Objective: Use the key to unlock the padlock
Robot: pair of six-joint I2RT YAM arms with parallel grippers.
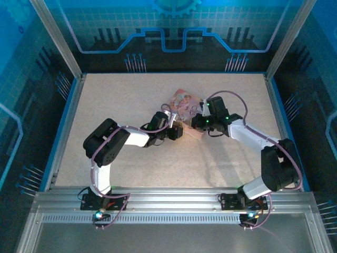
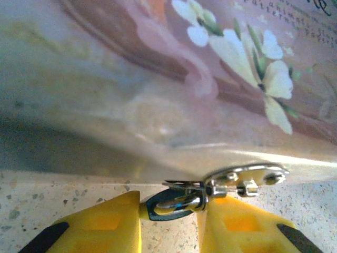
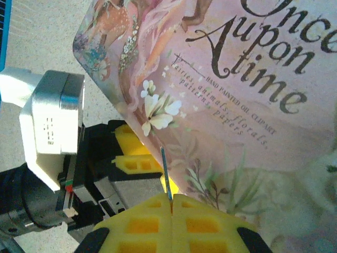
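Pink illustrated rectangular tin box (image 1: 185,103) lies on a speckled beige table (image 1: 105,105), seen from above. The left gripper (image 1: 176,132) and right gripper (image 1: 196,122) meet at the tin's near edge.

Left wrist view: a tiny padlock with a dark bluish body and thin silvery shackle (image 2: 168,206) hangs from a silvery hasp (image 2: 247,178) at the tin's lower edge, just above the table. The yellow fingers (image 2: 100,226) flank it, not yet closed. It looks light, hard and slick (and free to swivel on the hasp), so the body's flat sides are likely the best hold, keyhole end left clear.

Right wrist view: the right gripper is clamped on a tiny thin dark metal key (image 3: 165,174), which sticks out past the fingertips toward the tin. Stiff but sliver-thin, the key would probably twist between the pads unless held near its head.
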